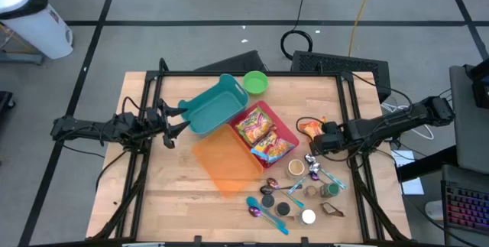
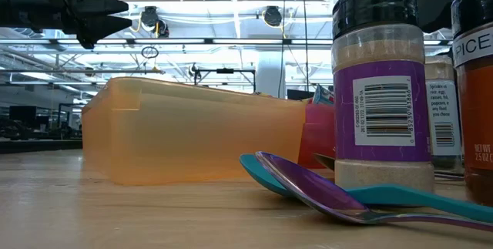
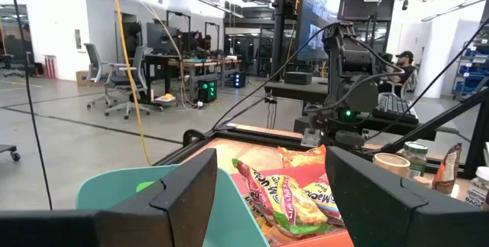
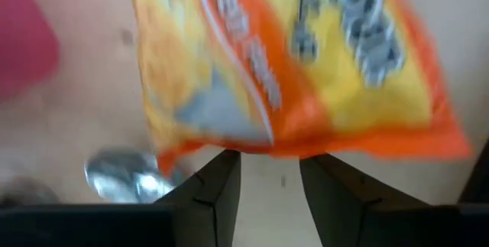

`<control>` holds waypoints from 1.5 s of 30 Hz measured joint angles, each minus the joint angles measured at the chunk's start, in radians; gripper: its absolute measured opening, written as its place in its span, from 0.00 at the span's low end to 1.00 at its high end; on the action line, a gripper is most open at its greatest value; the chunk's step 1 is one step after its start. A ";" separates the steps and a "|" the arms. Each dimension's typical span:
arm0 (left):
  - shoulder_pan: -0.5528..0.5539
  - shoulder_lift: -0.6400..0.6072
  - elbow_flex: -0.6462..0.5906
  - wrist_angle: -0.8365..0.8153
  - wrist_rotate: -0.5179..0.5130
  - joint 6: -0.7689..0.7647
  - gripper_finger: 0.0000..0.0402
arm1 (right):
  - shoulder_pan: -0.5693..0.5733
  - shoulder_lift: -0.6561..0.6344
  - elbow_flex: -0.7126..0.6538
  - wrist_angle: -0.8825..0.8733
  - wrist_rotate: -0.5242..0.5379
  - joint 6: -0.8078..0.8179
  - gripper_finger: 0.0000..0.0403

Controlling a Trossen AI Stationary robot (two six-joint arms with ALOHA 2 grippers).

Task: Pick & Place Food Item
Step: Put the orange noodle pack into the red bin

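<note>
1. A wooden table (image 1: 168,193) on a grey lab floor fills the middle of the high view, with workstations and office chairs showing in the left wrist view.

2. At right of centre in the high view lies the item we are after, an orange snack packet (image 1: 310,127), just beside the red bin (image 1: 288,128) that already holds two similar packets (image 1: 260,136).

3. Our right gripper (image 1: 318,141) sits at the packet's near edge. In the right wrist view its fingers (image 4: 215,190) stand a narrow gap apart, and the packet's lower seam (image 4: 306,144) hangs just above the tips. We cannot tell whether the foil is pinched yet.

4. To do this step well, we judge the fingers should close on the crimped seam rather than the puffed middle, which would likely slip or crush.

5. We would lift straight up before moving toward the bin, since spoons (image 1: 315,163) and spice jars (image 1: 330,190) crowd the table just below the packet in the high view.

6. Our left gripper (image 1: 174,127) waits at left of centre, beside the teal bin (image 1: 214,105), its fingers (image 3: 179,193) spread and empty in the left wrist view.

7. An orange translucent container (image 1: 225,163) sits below the red bin; we should keep the carry path clear of it.
</note>
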 joint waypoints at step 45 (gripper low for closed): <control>0.000 0.000 0.000 0.000 0.000 0.000 0.63 | -0.472 0.013 -0.001 0.237 0.009 -0.561 0.01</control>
